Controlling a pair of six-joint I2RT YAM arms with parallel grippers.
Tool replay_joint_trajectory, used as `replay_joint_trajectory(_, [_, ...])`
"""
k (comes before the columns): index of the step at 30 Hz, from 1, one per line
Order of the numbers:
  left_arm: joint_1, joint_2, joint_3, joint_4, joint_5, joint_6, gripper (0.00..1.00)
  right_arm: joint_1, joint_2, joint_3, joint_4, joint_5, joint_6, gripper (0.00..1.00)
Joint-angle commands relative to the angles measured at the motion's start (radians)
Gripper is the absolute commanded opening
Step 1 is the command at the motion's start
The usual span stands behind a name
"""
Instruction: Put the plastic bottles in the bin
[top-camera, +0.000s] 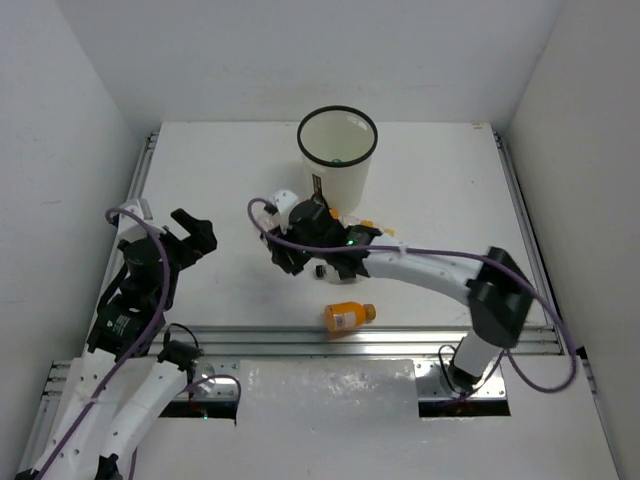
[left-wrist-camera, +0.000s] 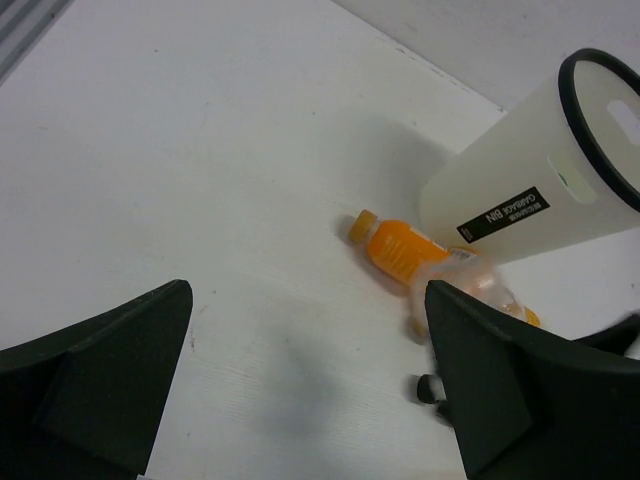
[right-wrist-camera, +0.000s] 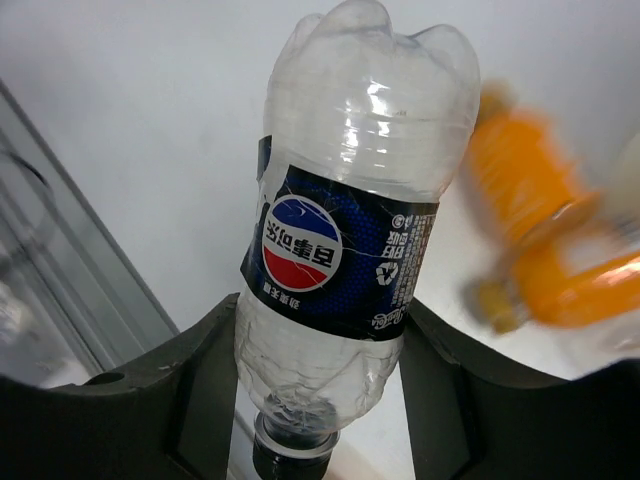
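Clear plastic bottle with dark blue label and black cap (right-wrist-camera: 345, 250) fills right wrist view, clamped cap-down between fingers of right gripper (right-wrist-camera: 325, 350), close in front of white tapered bin with black rim (top-camera: 340, 180). Orange-filled bottles (left-wrist-camera: 400, 248) lie at bin's foot. Another orange bottle (top-camera: 349, 316) lies by near metal rail (top-camera: 420, 335). Left gripper (left-wrist-camera: 310, 390) gapes wide, holding nothing, well off to left.

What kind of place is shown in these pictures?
Probably a robot test cell: plain white walls enclose a white table, with aluminium rails and two robot arms at its near edge.
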Motion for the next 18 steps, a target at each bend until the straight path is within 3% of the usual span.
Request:
replay_joint_trajectory(1, [-0.005, 0.015, -0.013, 0.059, 0.052, 0.029, 1.00, -0.083, -0.163, 0.131, -0.012, 0.051, -0.076, 0.27])
replay_joint_trajectory(5, [-0.005, 0.055, -0.010, 0.059, 0.075, 0.037, 1.00, -0.227, -0.074, 0.326, -0.149, 0.008, -0.115, 0.29])
replay_joint_trajectory(13, [-0.005, 0.109, -0.019, 0.090, 0.159, 0.074, 1.00, -0.389, 0.234, 0.864, -0.376, 0.042, -0.170, 0.33])
replay_joint_trajectory(16, [-0.005, 0.111, -0.024, 0.099, 0.184, 0.081, 1.00, -0.415, 0.328, 1.049, -0.445, 0.031, -0.173, 0.45])
replay_joint_trajectory(17, [-0.005, 0.112, -0.027, 0.107, 0.195, 0.084, 1.00, -0.416, 0.340, 1.098, -0.458, 0.038, -0.176, 0.66])
replay_joint_trajectory(18, [-0.005, 0.114, -0.030, 0.110, 0.201, 0.088, 1.00, -0.418, 0.345, 1.104, -0.468, 0.064, -0.182, 0.79])
